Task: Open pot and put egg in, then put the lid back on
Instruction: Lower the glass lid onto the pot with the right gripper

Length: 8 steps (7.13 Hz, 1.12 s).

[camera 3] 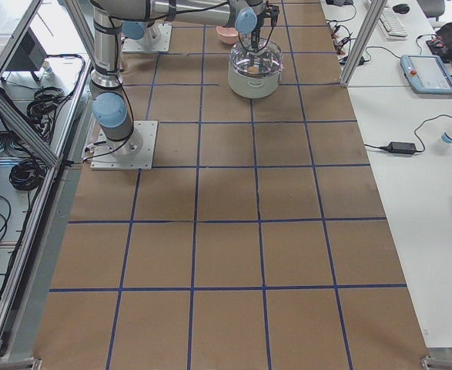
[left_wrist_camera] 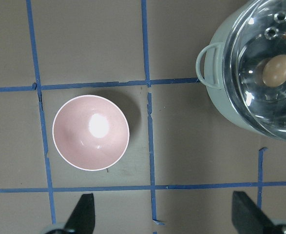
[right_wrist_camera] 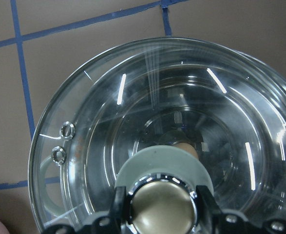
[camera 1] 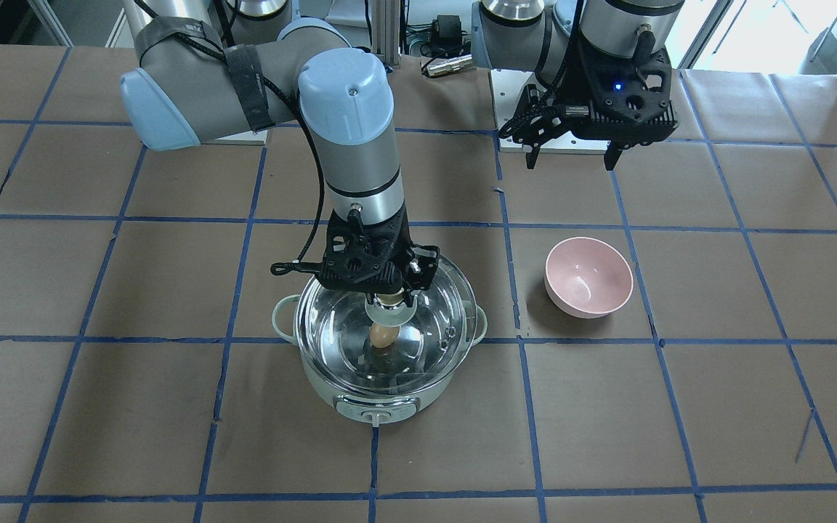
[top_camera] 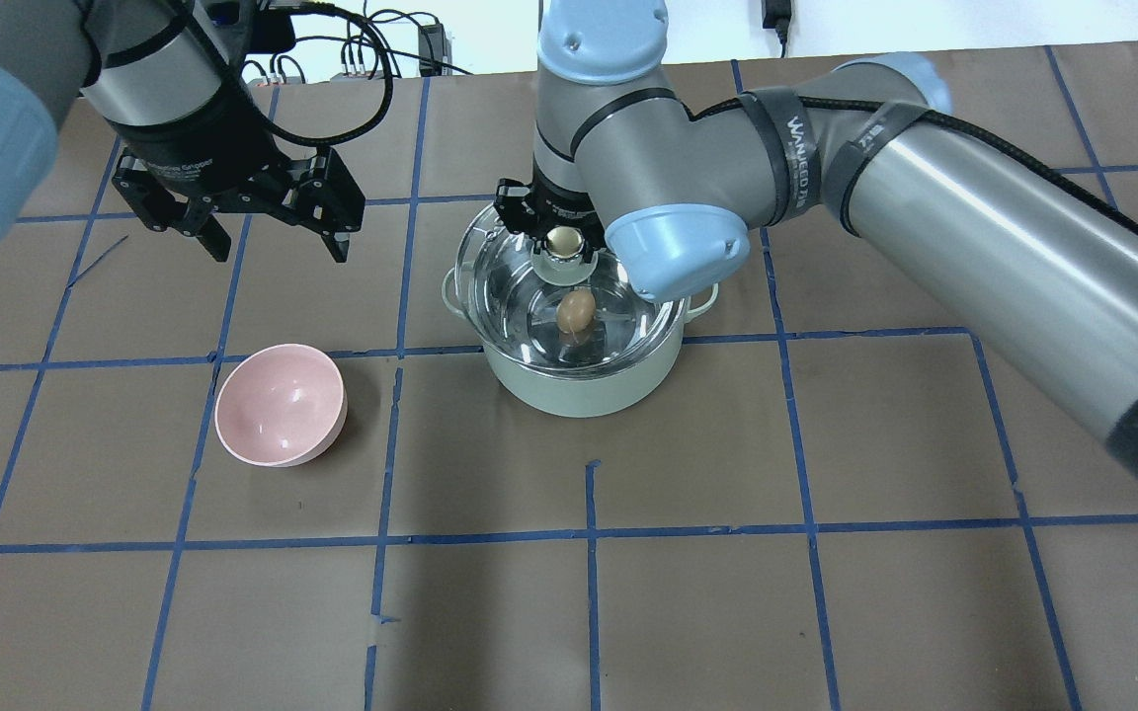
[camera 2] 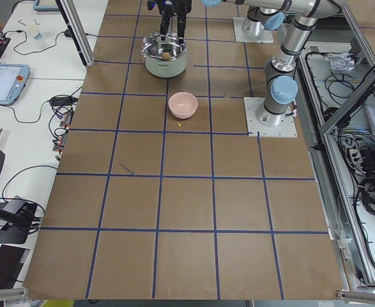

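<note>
Snugly, lid knob (right_wrist_camera: 162,213) between right fingers (right_wrist_camera: 117,210).

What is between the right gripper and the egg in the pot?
The glass lid, which the right gripper grips from above; the egg shows through it in the overhead view.

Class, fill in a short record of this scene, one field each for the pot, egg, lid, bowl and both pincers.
pot: pale green, on the table
egg: inside the pot
lid: over the pot; seated or not, cannot tell
bowl: pink, empty, beside the pot
right pincer: shut on the lid's knob
left pincer: open, empty, above the table
</note>
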Each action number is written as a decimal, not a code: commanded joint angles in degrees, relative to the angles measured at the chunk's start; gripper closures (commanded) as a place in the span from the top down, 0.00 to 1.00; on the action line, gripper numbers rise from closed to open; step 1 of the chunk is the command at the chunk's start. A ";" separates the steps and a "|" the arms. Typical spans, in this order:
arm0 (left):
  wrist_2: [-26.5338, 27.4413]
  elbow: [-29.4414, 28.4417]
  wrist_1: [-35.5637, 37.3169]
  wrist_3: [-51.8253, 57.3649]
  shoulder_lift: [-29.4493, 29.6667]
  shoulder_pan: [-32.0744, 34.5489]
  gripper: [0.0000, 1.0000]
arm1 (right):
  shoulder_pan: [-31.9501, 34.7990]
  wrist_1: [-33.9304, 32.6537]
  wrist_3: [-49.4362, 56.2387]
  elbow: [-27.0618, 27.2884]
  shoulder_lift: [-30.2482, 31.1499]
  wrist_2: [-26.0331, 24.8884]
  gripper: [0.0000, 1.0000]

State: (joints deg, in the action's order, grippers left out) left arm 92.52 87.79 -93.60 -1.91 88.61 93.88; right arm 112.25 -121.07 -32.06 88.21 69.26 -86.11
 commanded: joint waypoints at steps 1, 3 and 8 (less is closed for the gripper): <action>-0.15 -0.07 0.00 -0.03 -0.01 0.08 1.00 | 0.51 -0.84 0.84 0.03 -0.44 -0.63 0.26; -0.24 -0.16 0.00 -0.03 -0.01 0.16 1.00 | 0.34 -0.05 3.83 0.03 -0.17 -0.90 0.26; -0.24 -0.16 -0.09 -0.03 -0.10 0.16 1.00 | -0.28 -0.05 6.92 0.65 0.35 -1.78 0.26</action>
State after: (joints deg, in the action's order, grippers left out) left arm 92.29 87.63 -93.68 -1.93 88.54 94.07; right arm 112.14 -121.08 -25.30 88.81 69.62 -87.89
